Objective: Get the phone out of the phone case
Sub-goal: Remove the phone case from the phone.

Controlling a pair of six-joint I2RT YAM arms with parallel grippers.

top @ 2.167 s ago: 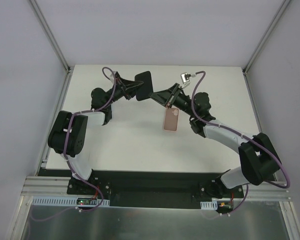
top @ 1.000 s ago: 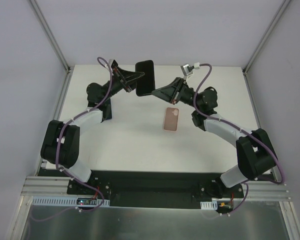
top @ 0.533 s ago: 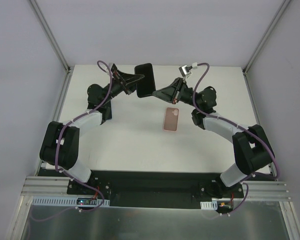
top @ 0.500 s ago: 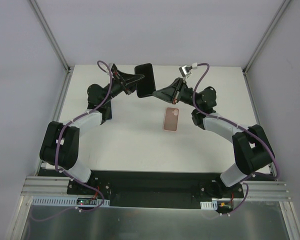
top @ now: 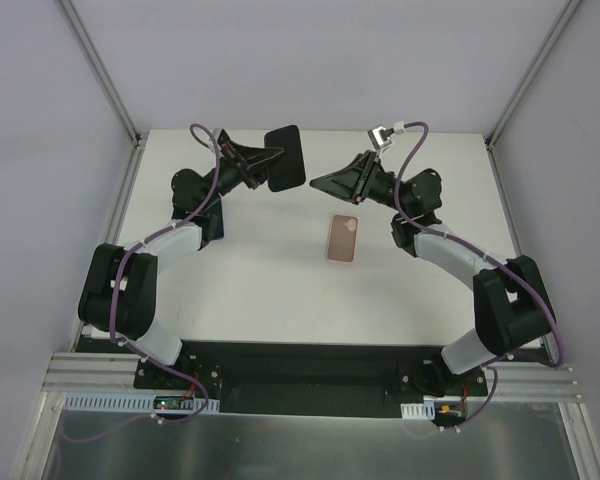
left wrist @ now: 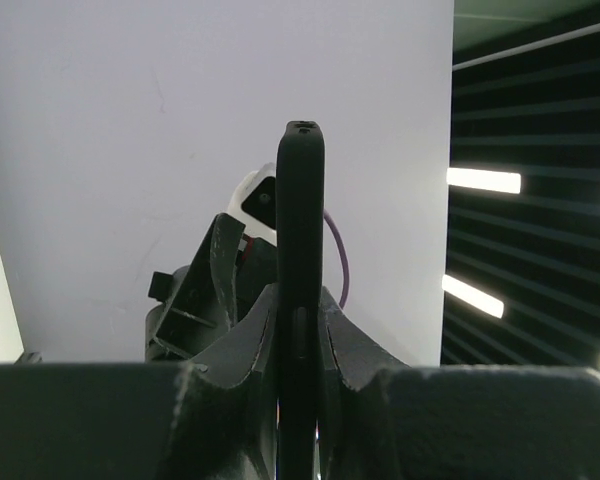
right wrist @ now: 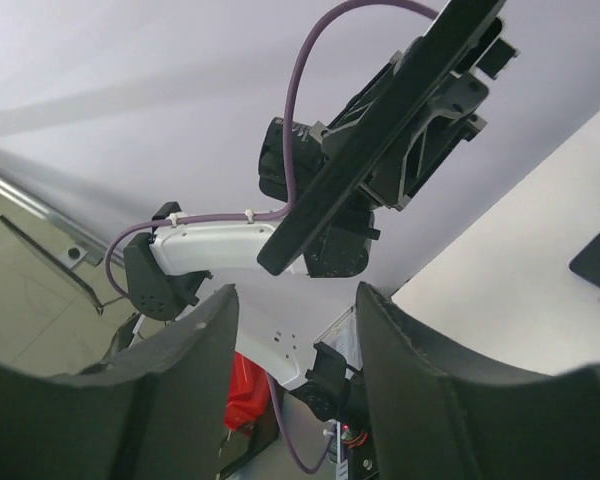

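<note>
The black phone (top: 285, 157) hangs in the air over the back of the table, with my left gripper (top: 269, 165) shut on its left edge. In the left wrist view the phone (left wrist: 300, 230) stands edge-on, pinched between both fingers of the left gripper (left wrist: 300, 335). The salmon-pink phone case (top: 343, 237) lies flat and empty on the table, below and to the right of the phone. My right gripper (top: 320, 183) is open and holds nothing, a short way right of the phone. The right wrist view shows the right gripper (right wrist: 295, 295) with its fingers spread and the phone (right wrist: 380, 130) beyond them.
The white table (top: 260, 290) is boxed in by grey walls, with metal posts at the back left (top: 105, 80) and back right (top: 530, 80). The black base rail (top: 300, 365) runs along the near edge. Purple cables loop off both wrists.
The right gripper has opened and drawn back to the right, off the phone. The left gripper keeps the phone and has raised it a little. The case has not moved.
</note>
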